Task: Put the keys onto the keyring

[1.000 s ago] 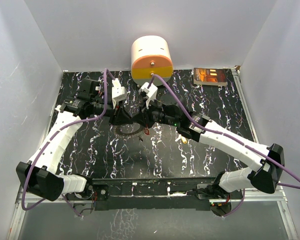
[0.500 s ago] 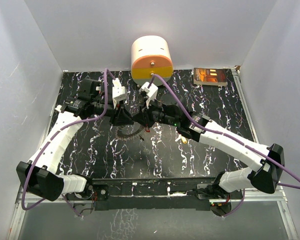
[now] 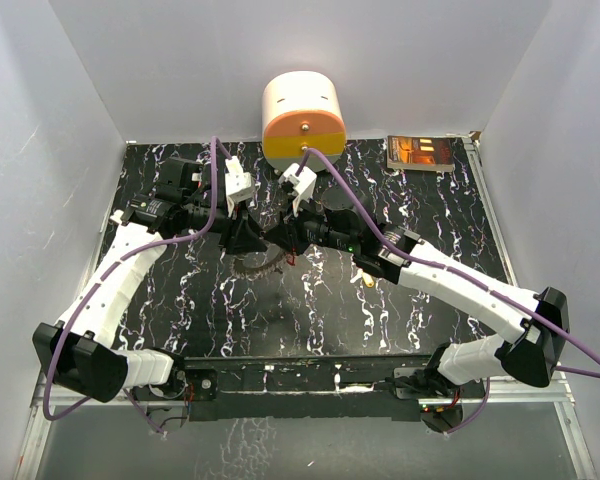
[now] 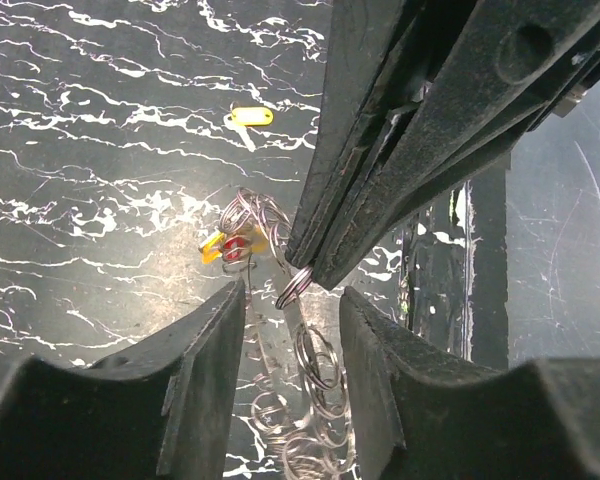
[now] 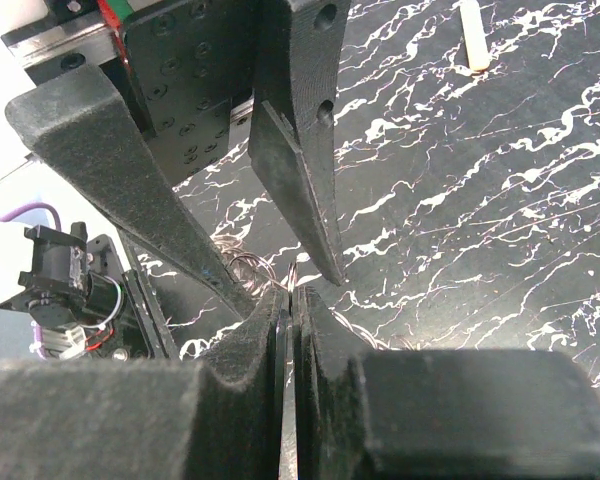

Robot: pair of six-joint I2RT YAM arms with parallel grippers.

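The keyring (image 4: pixel 315 372) is thin, springy wire, a light and loose tangle of silvery loops that sags instead of holding a shape. It looks slippery and too fine to pick up flat. The sensible hold is on a single loop, edge-on, at the very fingertips.

The right gripper (image 5: pixel 287 298) has it that way, jaws closed on one strand and holding that loop well above the black marbled table (image 4: pixel 100 150), mid-table where the two arms meet. The left gripper (image 4: pixel 293 300) has its jaws apart, straddling the coils without pinching them.

The red-and-yellow keys (image 4: pixel 231 246) sit among the loops. I think they are threaded on, though the wire is too fine to be sure. A yellow key (image 4: pixel 251 117) lies loose a little beyond. These are tiny, light things, best taken by the plastic head.

The left wrist view shows the keys and the coil best. The overhead view shows them less clearly. The right wrist view shows the pinched strand up close and a far-off orange-and-white stick (image 5: pixel 473 45).
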